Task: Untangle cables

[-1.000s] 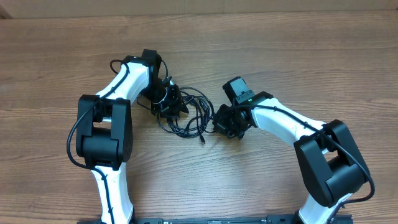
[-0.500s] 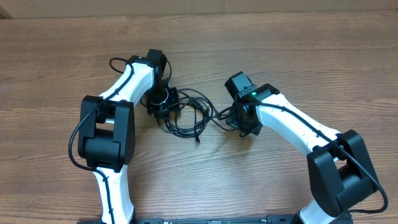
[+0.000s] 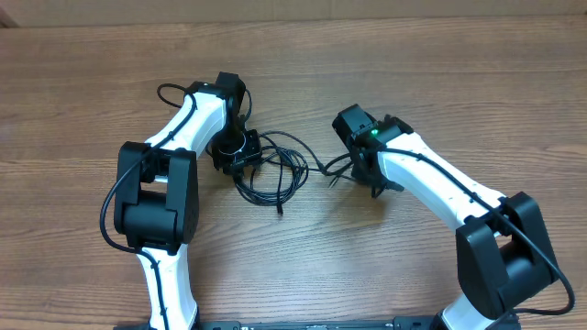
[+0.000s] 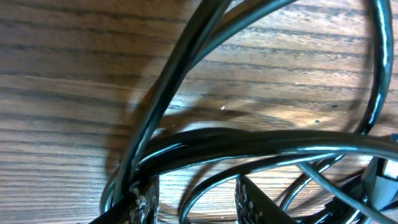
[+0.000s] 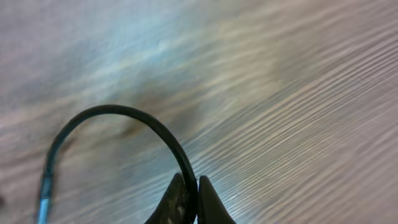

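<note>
The cables [image 3: 275, 176] lie as a loose tangle of thin black loops on the wooden table, between the two arms. My left gripper [image 3: 240, 154] sits on the tangle's left edge. In the left wrist view its fingers [image 4: 147, 198] stand apart, and the left gripper [image 4: 196, 184] has one thin strand running loosely through the gap, with several cable strands [image 4: 249, 146] crossing just above. My right gripper [image 3: 365, 172] is to the right of the tangle. The right wrist view shows the right gripper [image 5: 191, 184] shut on a single arched cable strand [image 5: 124, 115], which leads back left towards the tangle.
A loose cable end [image 3: 279, 209] with a small plug points toward the table's front, below the tangle. The thicker black arm wires [image 3: 170, 92] loop beside the left arm. Bare wooden tabletop [image 3: 413, 64] surrounds the arms.
My right gripper has moved right and slightly back with its strand, drawing it out of the tangle. The left gripper has shifted a little left, and the loops have spread.
</note>
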Action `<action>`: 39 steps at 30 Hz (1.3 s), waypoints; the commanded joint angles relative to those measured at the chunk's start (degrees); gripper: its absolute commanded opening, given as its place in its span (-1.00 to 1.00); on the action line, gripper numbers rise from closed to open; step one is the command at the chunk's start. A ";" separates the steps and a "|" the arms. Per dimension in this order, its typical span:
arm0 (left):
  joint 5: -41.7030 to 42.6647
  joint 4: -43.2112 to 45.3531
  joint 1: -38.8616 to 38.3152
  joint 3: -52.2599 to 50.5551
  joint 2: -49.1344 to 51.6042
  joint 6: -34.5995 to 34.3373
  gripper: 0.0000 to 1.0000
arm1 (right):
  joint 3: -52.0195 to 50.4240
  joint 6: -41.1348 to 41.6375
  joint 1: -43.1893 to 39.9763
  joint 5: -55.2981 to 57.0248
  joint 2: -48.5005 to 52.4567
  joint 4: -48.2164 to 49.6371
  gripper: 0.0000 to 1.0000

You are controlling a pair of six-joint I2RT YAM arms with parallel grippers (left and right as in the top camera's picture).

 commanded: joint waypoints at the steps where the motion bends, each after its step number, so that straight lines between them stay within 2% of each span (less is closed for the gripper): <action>1: -7.17 0.42 1.11 -2.05 0.85 -0.85 -0.17 | 3.98 -0.63 -0.55 11.61 -1.46 -2.23 -0.93; 7: -7.15 0.42 1.11 -2.05 0.85 -0.76 -0.06 | 4.61 -5.14 -0.55 14.21 -1.44 -1.38 -0.92; 11: -6.62 0.37 1.11 -2.05 0.85 0.66 0.00 | 4.61 -13.97 -0.55 21.35 -1.44 2.45 -0.93; 17: 4.22 -1.46 2.25 0.42 0.46 11.56 -0.07 | 4.61 -21.90 -0.55 27.39 -1.44 7.76 -0.93; 22: 10.12 -5.97 3.82 6.23 -2.05 13.79 -0.08 | 4.61 -21.92 -0.55 28.57 -1.44 8.31 -0.93; 27: 10.51 -8.46 3.82 9.75 -6.78 13.77 -0.09 | 4.61 -21.92 -0.55 21.79 -1.44 8.52 -0.93; 30: 10.38 -8.48 3.78 9.81 -10.05 13.33 -0.17 | 4.61 -21.94 -0.55 15.67 -1.44 9.73 -0.93; 33: 7.61 -8.92 3.78 9.81 -12.07 11.10 -0.17 | 4.61 -21.97 -0.55 8.98 -1.44 11.67 -0.93; 39: 0.39 -11.04 3.78 9.64 -11.98 8.15 -0.10 | 4.61 -21.97 -0.55 -14.40 -1.44 17.70 -0.92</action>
